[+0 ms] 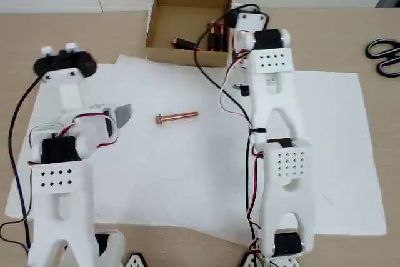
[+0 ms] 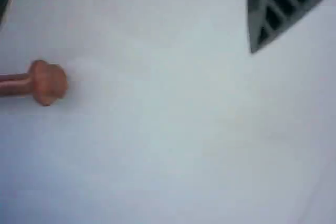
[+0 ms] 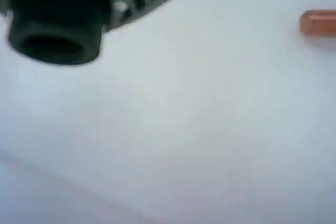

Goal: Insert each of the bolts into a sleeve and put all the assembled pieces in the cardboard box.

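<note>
The left tool (image 1: 122, 114) hangs released near the copper bolt (image 1: 177, 117), which lies loose on the white paper (image 1: 187, 179) with its head toward that tool. A skewed pinch could roll it away. Farther right, the right tool (image 3: 73, 14) seems clenched on a black sleeve (image 3: 54, 40). A tilted bore would jam the shank.

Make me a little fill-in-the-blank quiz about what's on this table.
1. The loose bolt lies on the white ____.
2. The assembled pieces lie in the cardboard ____.
3. The black sleeve has no ____ in it yet.
4. At the table's right edge lies a pair of ____.
Missing: paper; box; bolt; scissors.
</note>
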Available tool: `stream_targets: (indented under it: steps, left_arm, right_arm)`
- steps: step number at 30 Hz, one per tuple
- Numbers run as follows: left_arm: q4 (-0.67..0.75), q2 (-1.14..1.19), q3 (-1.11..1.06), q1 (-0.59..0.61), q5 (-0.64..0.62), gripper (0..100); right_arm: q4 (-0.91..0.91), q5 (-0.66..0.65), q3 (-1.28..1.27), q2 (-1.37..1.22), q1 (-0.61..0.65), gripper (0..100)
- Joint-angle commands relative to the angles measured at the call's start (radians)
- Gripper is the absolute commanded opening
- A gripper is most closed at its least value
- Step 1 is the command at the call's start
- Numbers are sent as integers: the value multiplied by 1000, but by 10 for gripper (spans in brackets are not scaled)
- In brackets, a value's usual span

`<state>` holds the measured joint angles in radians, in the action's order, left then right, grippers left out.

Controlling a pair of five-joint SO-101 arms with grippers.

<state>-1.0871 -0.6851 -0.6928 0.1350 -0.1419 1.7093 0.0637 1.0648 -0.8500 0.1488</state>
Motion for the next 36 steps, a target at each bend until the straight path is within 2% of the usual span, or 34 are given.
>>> stream_targets:
  steps: [1, 6, 9, 13, 20, 24, 29, 31, 34, 36]
  left_arm:
    - [15, -8, 79, -106, 17, 291]
    - [14, -6, 58, -334, 43, 291]
    - [29, 8, 59, -405, 0, 291]
    - [106, 89, 101, -384, -256, 292]
    - [51, 358, 381, -376, -539, 291]
    - [-58, 494, 489, -390, -597, 291]
    - [-138, 516, 510, -408, -623, 293]
    - [-140, 532, 506, -408, -701, 293]
    - [-140, 588, 503, -404, -902, 291]
    - [-130, 631, 506, -410, -988, 291]
  right_arm:
    - [18, 18, -20, 87, -15, 4]
    - [18, 23, -127, 82, -15, 4]
    - [15, 25, -160, 88, -15, 4]
    - [15, 18, -158, 99, -13, 4]
    - [16, 17, -163, 205, -12, 5]
    - [16, 17, -163, 249, -15, 7]
    - [16, 15, -163, 308, -56, 7]
    - [16, 15, -163, 335, -88, 7]
    - [16, 15, -163, 378, -137, 7]
    - [16, 15, -163, 403, -157, 7]
